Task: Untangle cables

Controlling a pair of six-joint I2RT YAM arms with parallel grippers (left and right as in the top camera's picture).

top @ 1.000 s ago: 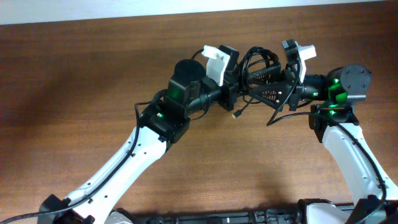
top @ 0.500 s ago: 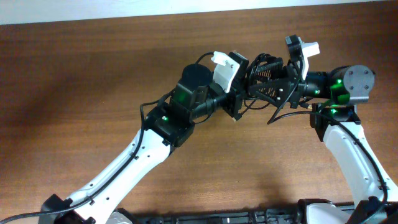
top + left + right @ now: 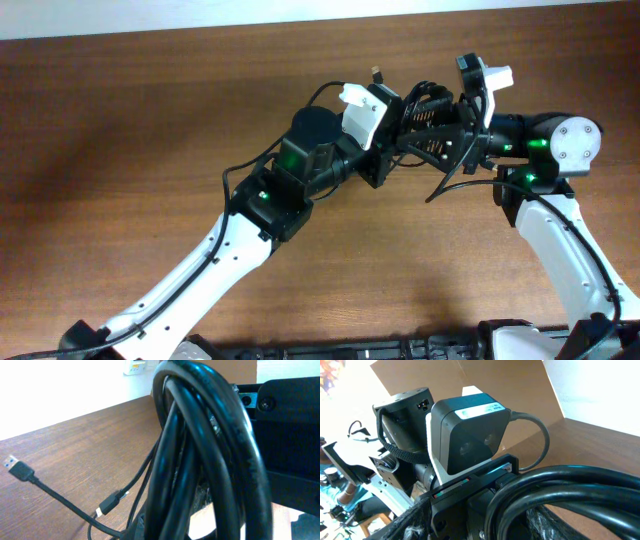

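Note:
A bundle of black cables (image 3: 425,112) hangs in the air between my two grippers, above the far part of the table. My left gripper (image 3: 392,140) grips it from the left and my right gripper (image 3: 448,140) from the right. In the left wrist view the thick coil (image 3: 200,450) fills the middle and hides the jaws. A USB-A plug (image 3: 16,468) and a small plug (image 3: 112,504) trail off to the left. In the right wrist view the loops (image 3: 560,495) run between the fingers. One plug end (image 3: 377,73) sticks up and one loose strand (image 3: 447,184) hangs down.
The brown wooden table (image 3: 130,130) lies below, with a white wall along its far edge (image 3: 200,15). The left wrist's camera housing (image 3: 465,435) sits close in front of the right wrist. The right gripper's black body (image 3: 290,425) fills the right of the left wrist view.
My left gripper has turned a little. The plug end that hung below it has swung above it. The right gripper has barely shifted.

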